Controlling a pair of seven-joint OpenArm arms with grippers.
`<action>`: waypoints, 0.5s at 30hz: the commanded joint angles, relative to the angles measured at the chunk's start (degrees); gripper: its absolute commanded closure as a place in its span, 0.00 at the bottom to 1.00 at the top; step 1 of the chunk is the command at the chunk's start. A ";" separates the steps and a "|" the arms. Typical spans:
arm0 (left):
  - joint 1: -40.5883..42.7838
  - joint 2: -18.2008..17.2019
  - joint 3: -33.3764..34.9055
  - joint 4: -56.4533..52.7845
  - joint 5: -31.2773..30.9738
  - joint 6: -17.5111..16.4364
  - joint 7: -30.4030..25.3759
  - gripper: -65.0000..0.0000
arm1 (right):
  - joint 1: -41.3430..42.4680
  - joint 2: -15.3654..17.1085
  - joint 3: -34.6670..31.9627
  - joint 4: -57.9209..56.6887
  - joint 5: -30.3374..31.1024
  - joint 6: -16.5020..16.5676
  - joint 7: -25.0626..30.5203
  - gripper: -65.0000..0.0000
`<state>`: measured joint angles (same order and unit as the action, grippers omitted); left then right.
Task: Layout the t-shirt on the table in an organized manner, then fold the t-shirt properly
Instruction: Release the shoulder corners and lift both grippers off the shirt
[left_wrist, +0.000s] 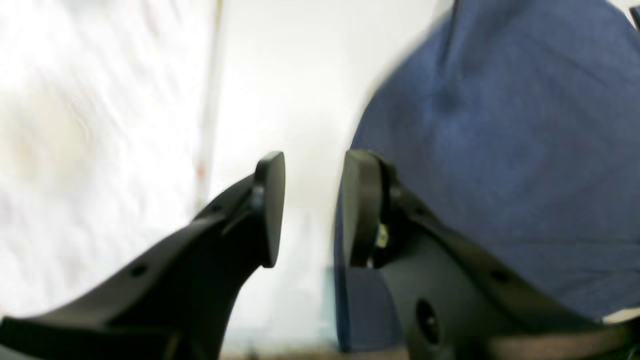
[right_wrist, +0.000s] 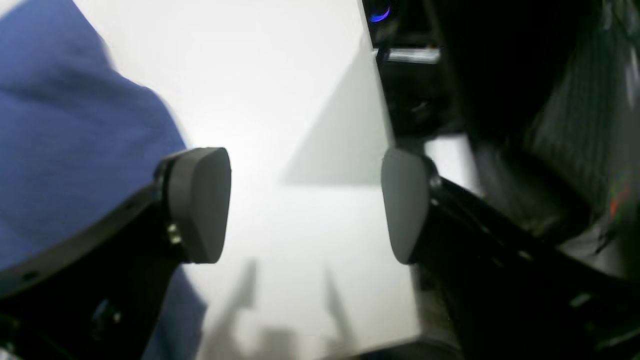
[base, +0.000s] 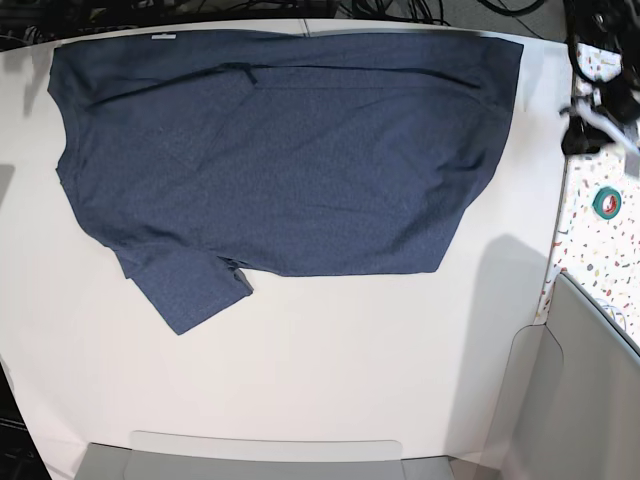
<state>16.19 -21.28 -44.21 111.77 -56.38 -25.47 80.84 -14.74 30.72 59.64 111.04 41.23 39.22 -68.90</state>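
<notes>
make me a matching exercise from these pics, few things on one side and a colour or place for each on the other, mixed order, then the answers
Things:
1. t-shirt
2. table
3. roll of tape
4. speckled strip

Colour or place:
A. plain white, under the shirt
B. dark blue, spread across the far part of the table
C. colourful flecks, along the table's right edge in the base view
D. green, lying on the speckled strip

Right pairs: 1-B, 2-A, 3-D, 4-C
</notes>
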 joint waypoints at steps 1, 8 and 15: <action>-2.78 -2.15 2.14 -0.86 -1.16 -0.15 -0.84 0.69 | 2.57 2.29 -2.54 0.38 -3.47 0.78 1.52 0.29; -24.84 -5.93 19.37 -27.85 -1.16 -0.15 -0.84 0.69 | 22.00 0.88 -27.33 -5.33 -32.75 0.78 1.70 0.29; -33.11 -6.02 25.96 -50.80 -1.07 -0.15 -4.49 0.69 | 25.86 -2.81 -31.72 -6.03 -36.00 0.78 1.78 0.29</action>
<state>-15.77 -25.91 -18.00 60.01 -56.69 -25.34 76.86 10.15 26.79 27.75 104.22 5.50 39.92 -67.92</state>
